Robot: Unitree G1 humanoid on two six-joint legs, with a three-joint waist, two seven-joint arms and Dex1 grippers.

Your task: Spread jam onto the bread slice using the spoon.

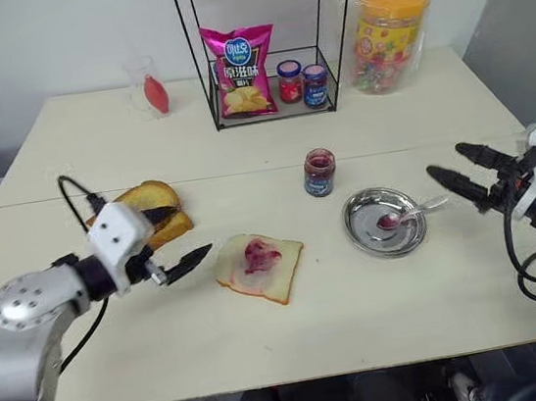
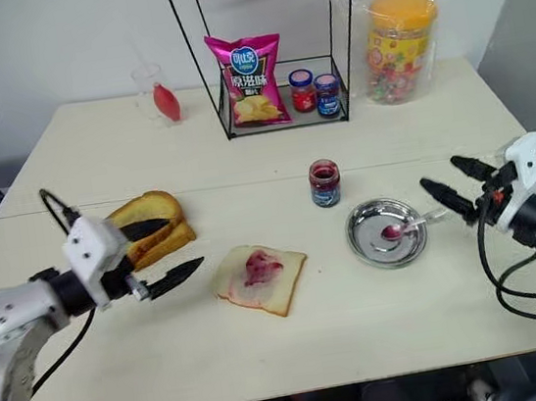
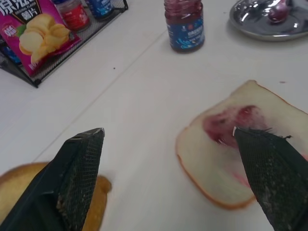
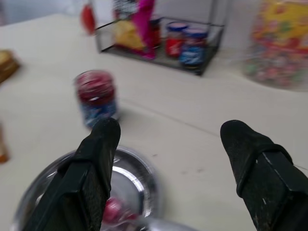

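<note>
The bread slice (image 1: 259, 269) lies flat on the pale table (image 1: 383, 324), near its front edge and about midway across, with a purplish-red smear of jam at its centre. The jam (image 1: 320, 172) sits in a small open glass jar with a blue label, standing upright behind the slice and a little toward the robot's right. Just to the right of the slice is a round metal plate (image 1: 363, 233), and the spoon (image 1: 401, 217) rests in it, its red-smeared bowl near the plate's middle and its handle reaching out over the right rim.

The left gripper (image 1: 176, 240) hovers just left of the slice with its two black fingers spread wide and nothing between them; one fingertip points at the slice's left edge. Two golden-brown toasted slices (image 1: 155, 203) lie stacked behind this gripper. The right gripper (image 1: 456, 167) hangs to the right of the plate, fingers parted and empty, aimed toward the spoon's handle but apart from it.

At the back of the table a black wire rack (image 1: 276, 110) holds a pink bag of crisps (image 1: 242, 70) and two small lidded jars (image 1: 302, 83). Beside the rack, on the right, stands a large tub with an orange lid (image 1: 387, 34).
</note>
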